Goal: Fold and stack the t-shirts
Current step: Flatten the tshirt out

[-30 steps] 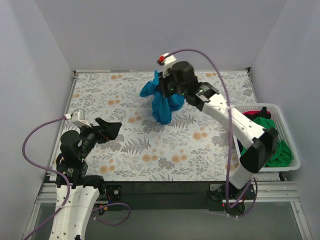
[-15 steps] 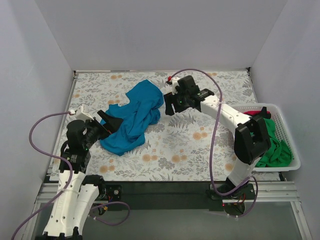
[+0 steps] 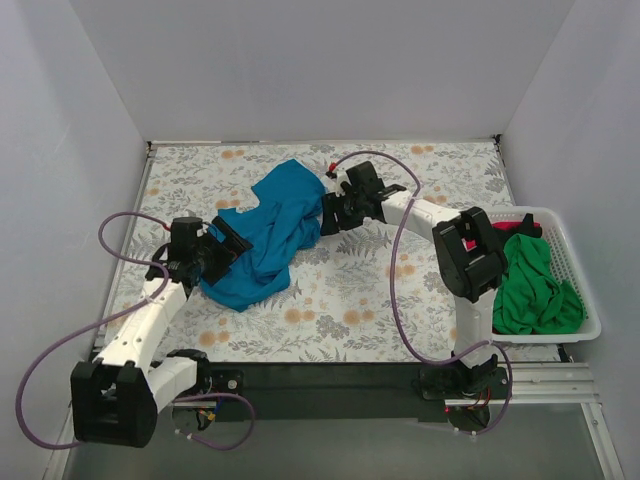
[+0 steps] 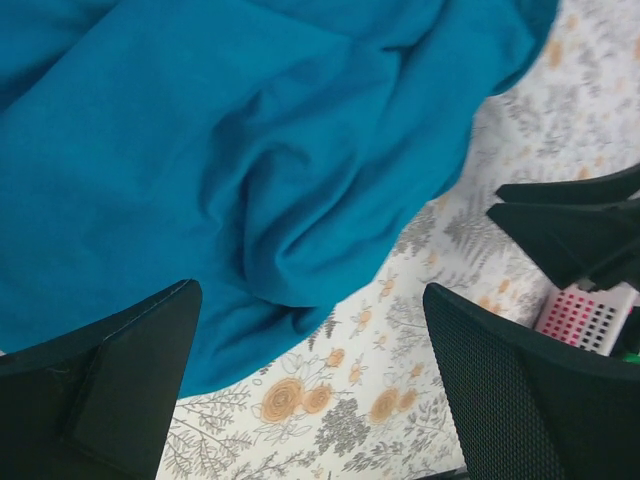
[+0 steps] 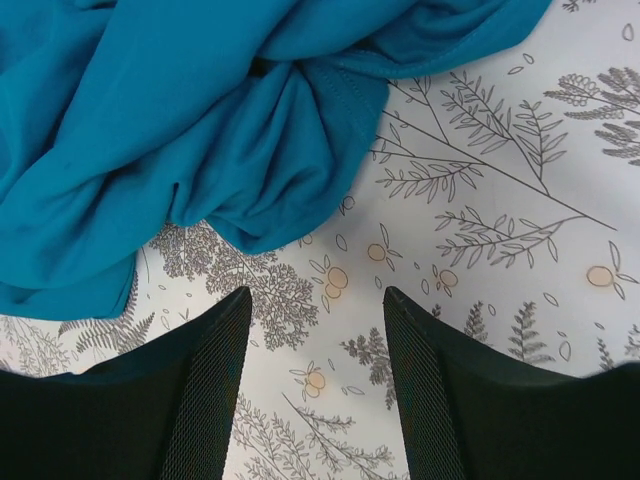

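Note:
A teal-blue t-shirt (image 3: 268, 232) lies crumpled and unfolded on the floral table, left of centre; it fills the left wrist view (image 4: 220, 150) and the top of the right wrist view (image 5: 190, 130). My left gripper (image 3: 226, 250) is open and empty at the shirt's lower left edge. My right gripper (image 3: 330, 212) is open and empty just right of the shirt's upper right part, above bare cloth-free table. A bright green t-shirt (image 3: 530, 290) and a red-magenta one (image 3: 505, 232) lie in the basket.
A white slatted plastic basket (image 3: 588, 300) stands at the right edge of the table and shows in the left wrist view (image 4: 585, 315). Purple cables loop over both arms. The floral table (image 3: 400, 290) shows between shirt and basket.
My right gripper held the teal shirt bunched up high, then let it go. The shirt dropped and spread out leftward on the table. Both grippers moved down to the shirt's edges.

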